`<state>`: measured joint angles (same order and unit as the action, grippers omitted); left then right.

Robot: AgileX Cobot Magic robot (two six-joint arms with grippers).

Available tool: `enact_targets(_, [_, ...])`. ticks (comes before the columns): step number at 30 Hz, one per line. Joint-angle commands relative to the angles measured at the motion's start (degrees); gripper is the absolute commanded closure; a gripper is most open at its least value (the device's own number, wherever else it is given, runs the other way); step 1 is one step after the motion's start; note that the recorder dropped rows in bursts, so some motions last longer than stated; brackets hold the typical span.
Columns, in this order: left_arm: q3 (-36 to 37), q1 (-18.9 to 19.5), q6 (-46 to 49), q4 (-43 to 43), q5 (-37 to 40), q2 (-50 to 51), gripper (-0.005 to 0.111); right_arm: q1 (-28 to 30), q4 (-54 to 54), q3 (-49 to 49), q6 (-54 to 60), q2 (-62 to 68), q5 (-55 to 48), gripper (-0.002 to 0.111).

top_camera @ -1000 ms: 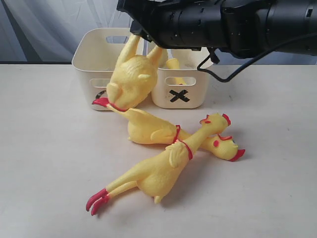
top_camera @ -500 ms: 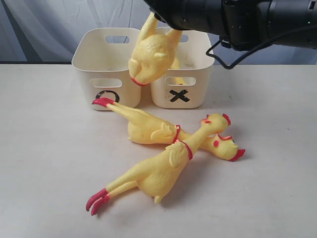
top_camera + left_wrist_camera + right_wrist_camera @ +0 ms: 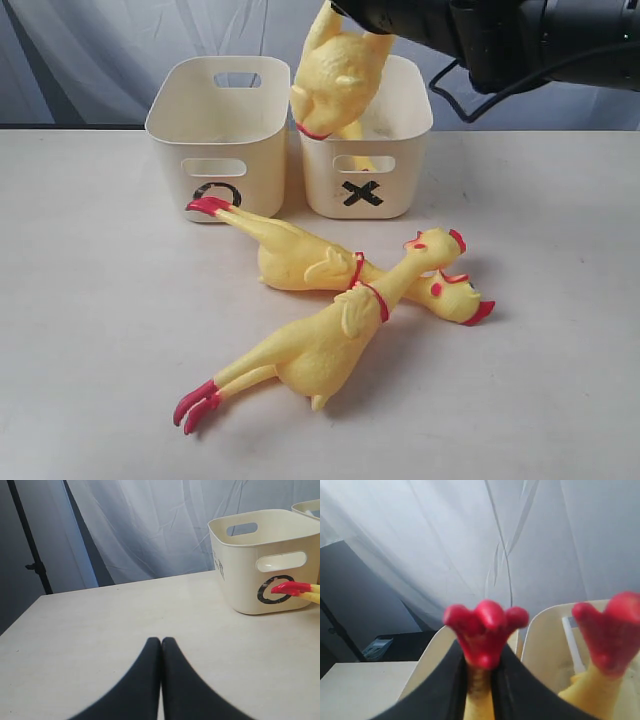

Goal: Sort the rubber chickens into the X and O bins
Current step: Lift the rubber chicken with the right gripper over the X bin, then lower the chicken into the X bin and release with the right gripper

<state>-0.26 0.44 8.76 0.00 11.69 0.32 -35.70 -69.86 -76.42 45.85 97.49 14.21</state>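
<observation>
Gripping chicken (image 3: 335, 80) by a leg over X bin (image 3: 397, 192) with right pincer (image 3: 480, 667), left pincer (image 3: 161, 644) closed and empty: lower deep before release.

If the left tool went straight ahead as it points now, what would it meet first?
Likely nothing on the table: the left tool aims beside the O bin, toward the curtain; depth is unclear.

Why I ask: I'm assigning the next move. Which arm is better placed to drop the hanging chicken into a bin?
Right. The right pincer holds the hanging chicken by one leg, up at the X bin. The left pincer is shut, empty, low over the table near the O bin.
</observation>
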Motion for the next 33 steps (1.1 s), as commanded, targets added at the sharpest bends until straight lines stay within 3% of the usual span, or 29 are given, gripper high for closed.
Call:
enact_targets(1, [0.26,-0.05,-0.4,-0.34,-0.73,-0.32,0.107,0.28,3.94,-0.58,-0.06,-0.66,3.02,0.109])
enact_targets(23, [0.26,-0.05,-0.4,-0.34,-0.73,-0.32,0.107,0.28,28.19,-0.58,-0.06,9.22,17.92,0.109])
enact_targets(33, [0.26,-0.05,-0.4,-0.34,-0.73,-0.32,0.107,0.39,29.4,-0.58,-0.06,16.5,23.71,0.109])
